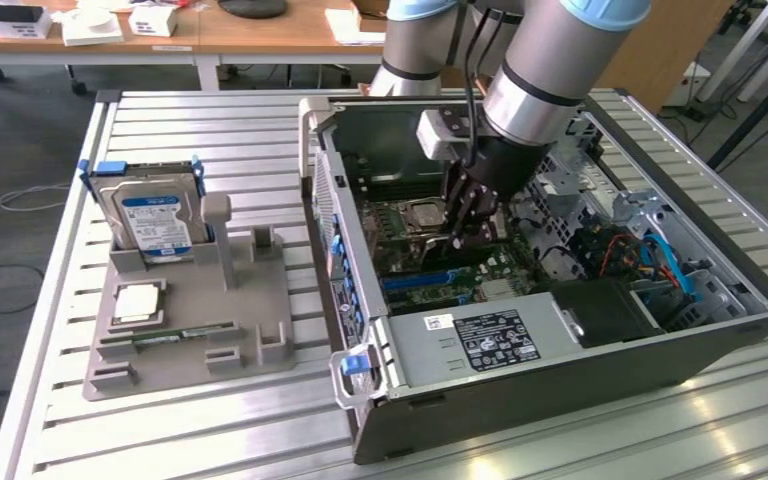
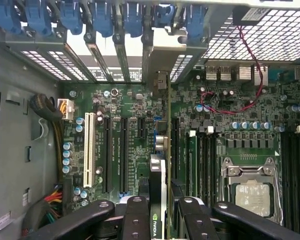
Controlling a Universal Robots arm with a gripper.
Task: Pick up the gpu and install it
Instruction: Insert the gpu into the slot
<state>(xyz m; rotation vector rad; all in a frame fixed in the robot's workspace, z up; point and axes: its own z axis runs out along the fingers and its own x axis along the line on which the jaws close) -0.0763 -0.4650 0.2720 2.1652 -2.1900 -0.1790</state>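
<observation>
My gripper (image 1: pixel 471 228) reaches down into the open computer case (image 1: pixel 704 345), just above the motherboard (image 1: pixel 418 265). In the wrist view the black fingers (image 2: pixel 136 217) are shut on the gpu (image 2: pixel 163 165), which I see edge-on. It is a thin green board with a black cooler carrying an NVIDIA label. It stands upright in line with a black expansion slot of the motherboard (image 2: pixel 135 145), and its silver bracket (image 2: pixel 161 80) sits against the rear slot openings. Whether the card is seated in the slot I cannot tell.
A grey holder (image 1: pixel 257 320) at the exterior view's left carries a hard drive (image 1: pixel 155 220), a processor (image 1: pixel 137 300) and a RAM stick (image 1: pixel 171 335). Inside the case are the CPU socket (image 2: pixel 252 192), a white slot (image 2: pixel 88 150), blue clips (image 2: pixel 100 17), cables and the power supply (image 1: pixel 484 340).
</observation>
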